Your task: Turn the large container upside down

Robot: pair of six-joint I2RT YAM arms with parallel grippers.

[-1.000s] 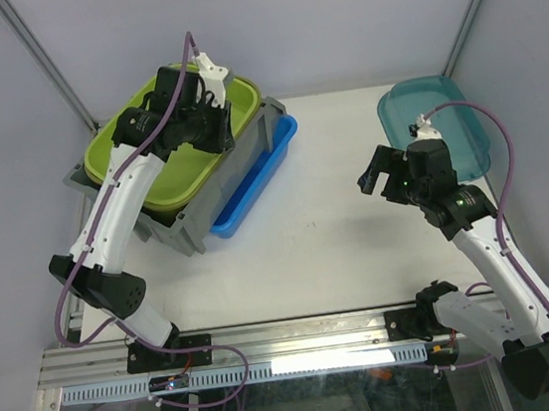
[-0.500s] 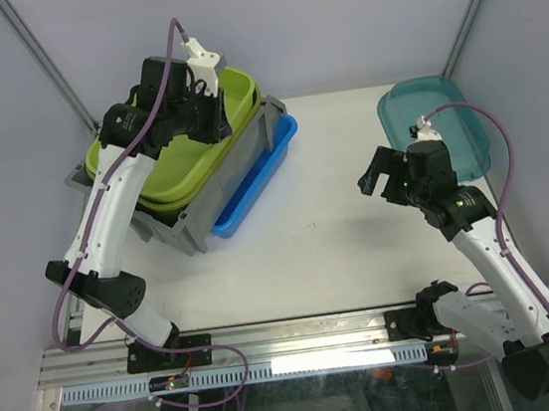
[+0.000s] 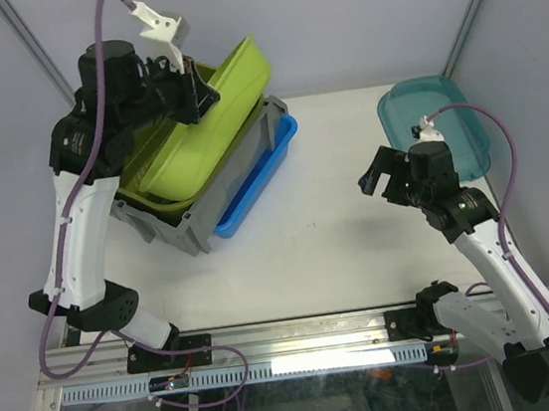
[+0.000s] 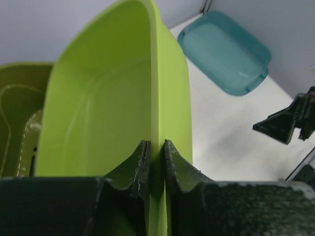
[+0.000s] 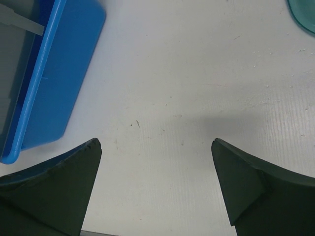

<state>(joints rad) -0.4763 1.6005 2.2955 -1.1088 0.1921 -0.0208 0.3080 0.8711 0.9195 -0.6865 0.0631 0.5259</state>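
The large grey container stands upright at the table's left, open side up. My left gripper is shut on the rim of a lime-green tub and holds it tilted steeply, its far end raised above the grey container. In the left wrist view the fingers pinch the tub's thin rim. An olive-green slotted basket lies below it. My right gripper is open and empty above bare table right of centre, and its jaws stand wide apart in the right wrist view.
A blue tub lies against the grey container's right side, also in the right wrist view. A teal tub sits at the far right, also in the left wrist view. Frame posts stand at the back corners.
My left arm has risen and swung up-left, lifting the lime-green tub's far end out of the grey container and tilting it steeply. The right arm has not moved.
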